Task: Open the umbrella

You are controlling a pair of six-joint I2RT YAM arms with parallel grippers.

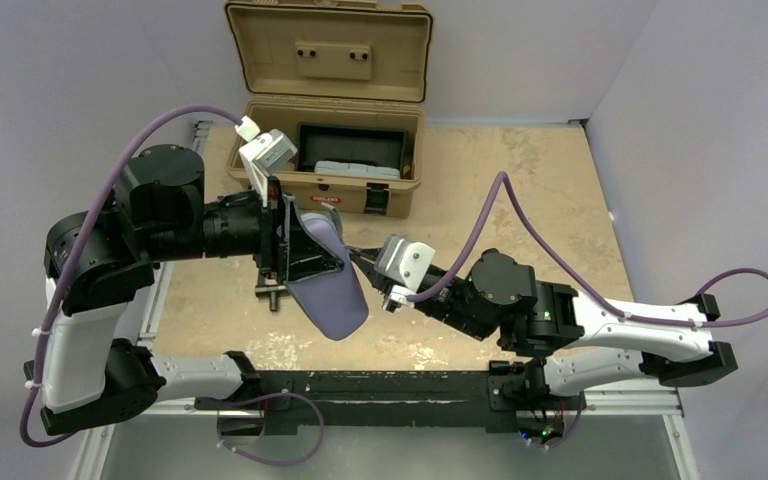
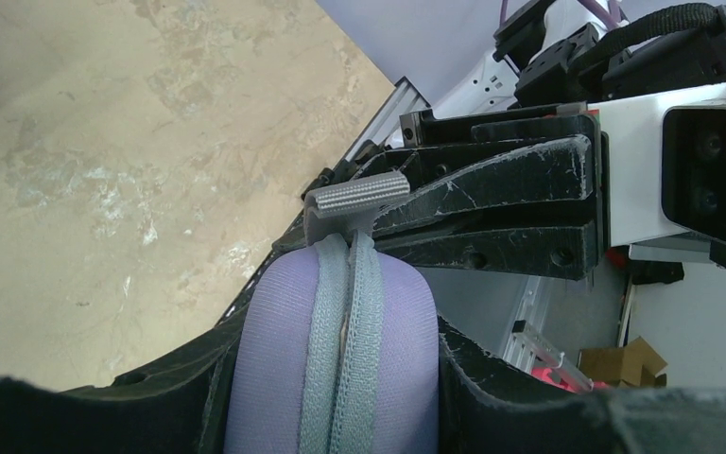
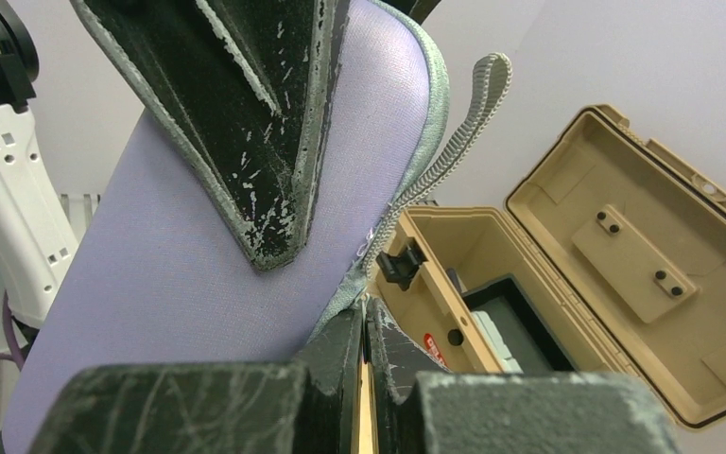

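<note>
The umbrella is not in view. A lavender-grey oblong hard case (image 1: 336,297) with a grey zipper (image 2: 345,331) is held off the table. My left gripper (image 1: 305,258) is shut on the case, one finger on each side of it (image 2: 333,378). My right gripper (image 1: 353,254) is shut at the case's end, just under a grey ribbed loop (image 2: 359,193). In the right wrist view its tips (image 3: 367,317) pinch the zipper pull at the seam of the case (image 3: 170,284). The zipper looks slightly parted along the part that shows.
A tan plastic toolbox (image 1: 332,95) stands open at the back of the table, its lid up, with a black tray and a grey object inside; it also shows in the right wrist view (image 3: 614,246). The tan tabletop (image 1: 520,190) lies below the case.
</note>
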